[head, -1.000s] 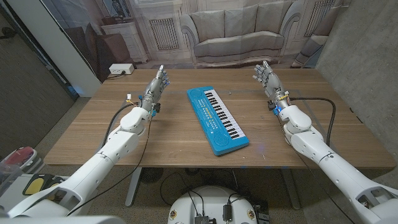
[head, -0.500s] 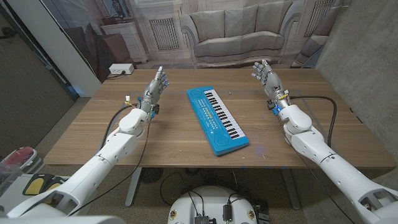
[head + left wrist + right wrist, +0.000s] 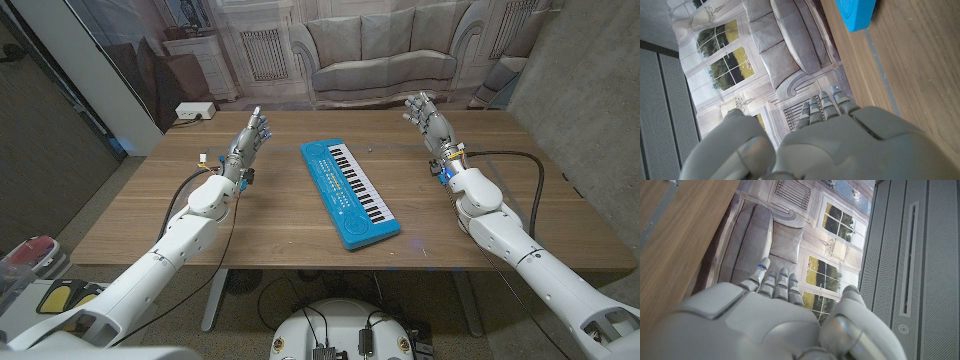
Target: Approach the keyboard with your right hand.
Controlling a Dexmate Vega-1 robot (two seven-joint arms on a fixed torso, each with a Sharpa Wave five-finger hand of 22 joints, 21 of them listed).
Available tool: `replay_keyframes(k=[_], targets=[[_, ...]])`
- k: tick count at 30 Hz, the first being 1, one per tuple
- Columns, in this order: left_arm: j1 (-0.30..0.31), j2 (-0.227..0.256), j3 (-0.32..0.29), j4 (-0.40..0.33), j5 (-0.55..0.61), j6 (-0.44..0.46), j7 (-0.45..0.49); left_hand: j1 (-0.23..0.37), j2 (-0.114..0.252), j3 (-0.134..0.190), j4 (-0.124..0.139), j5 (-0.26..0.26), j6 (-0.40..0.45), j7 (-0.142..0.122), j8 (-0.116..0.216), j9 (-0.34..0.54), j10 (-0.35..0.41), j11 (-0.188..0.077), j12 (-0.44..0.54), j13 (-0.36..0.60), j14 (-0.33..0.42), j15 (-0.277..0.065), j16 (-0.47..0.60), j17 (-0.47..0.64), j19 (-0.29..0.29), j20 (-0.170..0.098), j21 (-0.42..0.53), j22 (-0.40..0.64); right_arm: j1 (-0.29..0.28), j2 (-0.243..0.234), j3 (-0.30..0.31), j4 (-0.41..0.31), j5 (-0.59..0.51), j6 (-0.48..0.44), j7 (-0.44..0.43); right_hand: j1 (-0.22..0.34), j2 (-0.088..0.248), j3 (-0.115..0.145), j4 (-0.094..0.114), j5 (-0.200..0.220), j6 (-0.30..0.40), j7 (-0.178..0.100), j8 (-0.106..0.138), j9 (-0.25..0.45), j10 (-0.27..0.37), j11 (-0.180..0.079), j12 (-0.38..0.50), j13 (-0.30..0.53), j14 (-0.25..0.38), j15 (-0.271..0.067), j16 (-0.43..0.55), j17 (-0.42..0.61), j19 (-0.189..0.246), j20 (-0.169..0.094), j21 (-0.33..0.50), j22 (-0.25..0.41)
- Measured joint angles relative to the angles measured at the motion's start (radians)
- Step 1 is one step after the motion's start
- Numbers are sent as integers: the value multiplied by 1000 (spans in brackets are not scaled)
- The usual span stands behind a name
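Note:
A blue toy keyboard point(image 3: 350, 193) with white and black keys lies slanted in the middle of the wooden table point(image 3: 270, 225). One blue end of the keyboard point(image 3: 856, 13) appears in the left wrist view. My right hand point(image 3: 429, 118) is raised over the far right part of the table, to the right of the keyboard and well apart from it, fingers spread and holding nothing. My left hand point(image 3: 251, 135) is held up on the far left side, fingers apart and empty. The palms of my left hand point(image 3: 810, 142) and right hand point(image 3: 765, 320) show in their wrist views.
A black cable point(image 3: 515, 165) loops over the table by my right forearm. A backdrop printed with a sofa point(image 3: 385, 50) hangs behind the far edge. A white box point(image 3: 194, 111) sits on the table at the back left. A grey wall point(image 3: 590, 90) stands to the right.
My right hand has shifted slightly to the left and away, toward the far edge. The left hand and keyboard are where they were.

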Motion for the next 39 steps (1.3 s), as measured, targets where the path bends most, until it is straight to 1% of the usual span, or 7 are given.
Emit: replay_keyframes(k=[5, 7, 15, 18, 24, 26, 39], targets=[[2, 1, -2, 0, -8, -7, -15, 4, 4, 0, 0, 0, 0, 0, 0, 0, 0, 0, 0, 0, 0, 0, 0, 0, 0, 0, 0, 0, -1, -3, -5, -9, -21, 8, -3, 0, 0, 0, 0, 0, 0, 0, 0, 0, 0, 0, 0, 0, 0, 0, 0, 0, 0, 0, -8, 0], [3, 1, -2, 0, -9, -8, -18, 4, 4, -4, -4, 0, 0, 0, 0, 0, 0, 0, 0, 0, 0, 0, -2, 0, 0, 0, 0, 0, 0, -3, -7, -10, -26, 10, -2, 0, 0, 0, 0, 0, 0, 0, 0, 0, 6, -6, 0, 0, 0, 0, 0, 0, 0, 0, -8, 0], [3, 2, -2, 3, -16, -10, -31, 4, 4, -8, 0, 0, 0, 0, 0, 0, 0, 0, -6, 0, -4, 4, -8, 0, 0, 0, -4, 0, 12, -5, -17, -11, -41, 24, 15, 0, 0, -3, -3, 0, 4, 4, 0, 0, 5, -5, 0, 0, 0, 0, 0, 0, 0, 0, -8, 0], [3, 4, -3, 3, -19, -10, -32, 4, 4, -8, 0, 0, 0, 0, 0, 0, 0, 0, -6, 0, -4, 4, -8, 0, 0, 0, -4, 0, 16, -5, -21, -10, -46, 32, 21, 0, 0, -3, -3, 0, 4, 4, 0, 0, 8, -2, 0, 0, 0, 0, 0, 0, 5, -5, -8, 0], [8, 7, -8, -2, -22, -6, -30, 4, 4, -11, 3, 0, 0, 0, -1, 0, 0, 0, -6, 0, -4, 4, -8, 0, 0, 0, -4, 0, 18, -5, -24, -8, -53, 40, 26, 0, 0, -3, -3, 0, 4, 4, 0, 0, 11, 0, 0, 0, 0, 0, 0, 0, 11, 0, -14, 0], [9, 7, -8, -3, -23, -6, -29, 4, 4, -12, 4, 0, 0, 0, -6, 0, 0, 0, -6, 0, -4, 4, -8, 0, 0, 0, -11, 0, 18, -6, -24, -8, -59, 42, 26, 0, 0, -3, -3, 0, 4, 4, 0, 0, 11, 0, 0, 0, 0, 0, 0, 0, 11, 0, -14, 0], [13, 7, -13, 0, -28, -10, -27, 4, 4, -15, 1, 0, 0, 0, -6, 0, 0, 0, -6, 0, -4, 4, -8, 0, 0, 0, -15, 0, 14, -24, -30, -49, -134, 31, -14, 0, 0, -3, -3, 0, 6, 2, 0, 0, 11, 0, 0, 0, 0, 0, 0, 0, 11, 0, -20, 0]])
